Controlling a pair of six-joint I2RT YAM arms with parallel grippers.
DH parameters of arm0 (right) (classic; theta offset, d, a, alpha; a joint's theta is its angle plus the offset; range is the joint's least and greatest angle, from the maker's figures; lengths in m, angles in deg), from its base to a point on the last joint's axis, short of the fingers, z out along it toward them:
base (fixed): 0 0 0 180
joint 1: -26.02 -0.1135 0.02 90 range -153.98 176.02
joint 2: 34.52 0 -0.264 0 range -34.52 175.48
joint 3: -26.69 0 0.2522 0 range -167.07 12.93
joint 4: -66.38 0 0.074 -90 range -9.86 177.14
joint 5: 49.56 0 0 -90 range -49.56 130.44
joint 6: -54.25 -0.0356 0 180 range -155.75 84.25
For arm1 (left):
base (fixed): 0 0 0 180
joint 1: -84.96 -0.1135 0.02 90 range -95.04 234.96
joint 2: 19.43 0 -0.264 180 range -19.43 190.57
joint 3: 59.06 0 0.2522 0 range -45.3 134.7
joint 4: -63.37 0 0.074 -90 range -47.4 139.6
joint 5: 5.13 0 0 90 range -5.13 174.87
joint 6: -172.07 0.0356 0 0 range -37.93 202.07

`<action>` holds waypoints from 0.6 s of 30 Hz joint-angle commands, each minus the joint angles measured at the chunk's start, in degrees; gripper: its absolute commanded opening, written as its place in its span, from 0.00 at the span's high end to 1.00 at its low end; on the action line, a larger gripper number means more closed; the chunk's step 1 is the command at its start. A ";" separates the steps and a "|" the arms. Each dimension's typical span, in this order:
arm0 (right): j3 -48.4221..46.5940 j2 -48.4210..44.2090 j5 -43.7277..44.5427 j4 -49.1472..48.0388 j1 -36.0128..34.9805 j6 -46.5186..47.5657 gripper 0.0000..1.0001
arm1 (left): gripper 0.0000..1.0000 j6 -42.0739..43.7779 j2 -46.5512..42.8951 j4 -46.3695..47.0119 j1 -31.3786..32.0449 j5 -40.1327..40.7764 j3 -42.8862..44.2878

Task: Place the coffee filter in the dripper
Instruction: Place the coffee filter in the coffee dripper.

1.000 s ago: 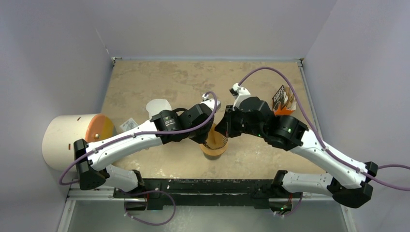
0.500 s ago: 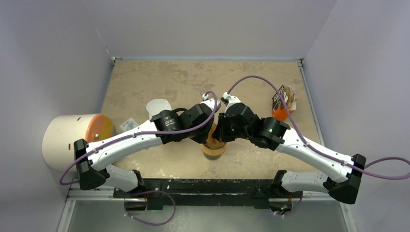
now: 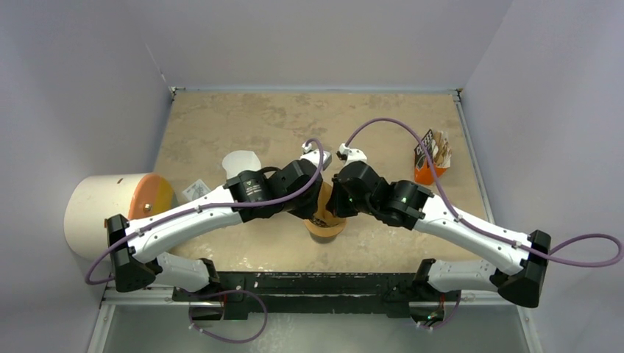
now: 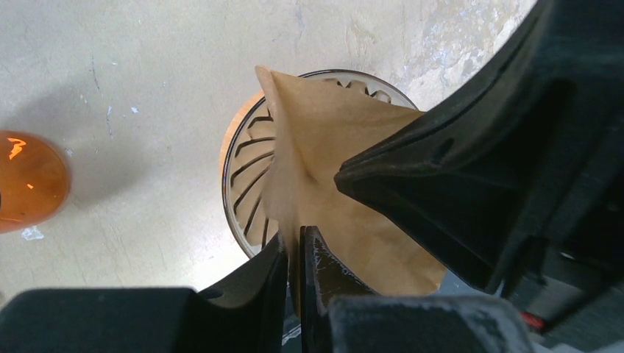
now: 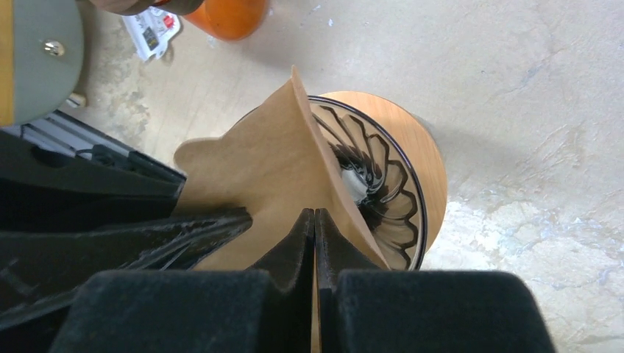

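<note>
On the tabletop, near its front edge, the dripper is stood mouth up so that paper can be lowered in. Both arms are bent inward, with the wrists brought together above it. The coffee filter is held partly over the mouth and is judged not yet seated. Its rim is pinched on one side by the left pincer and on the other by the right pincer, presumably to spread it.

– How does the robot stand?
– The left arm and right arm bend inward, wrists nearly meeting over the middle of the bench.
– The fingers?
– The left fingers and right fingers are closed, each pair pinching the coffee filter.
</note>
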 commanded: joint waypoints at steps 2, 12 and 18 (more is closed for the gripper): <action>-2.84 1.79 2.07 2.79 -0.32 0.57 1.00 | 0.84 -1.48 -3.61 3.57 0.26 0.72 -1.24; -5.45 5.23 2.25 4.35 -0.32 1.02 1.00 | 0.65 -0.41 -10.27 5.69 0.26 3.63 -2.94; -8.70 7.93 3.03 6.97 -0.32 1.42 1.00 | 0.62 1.65 -14.41 5.00 0.24 6.46 -3.24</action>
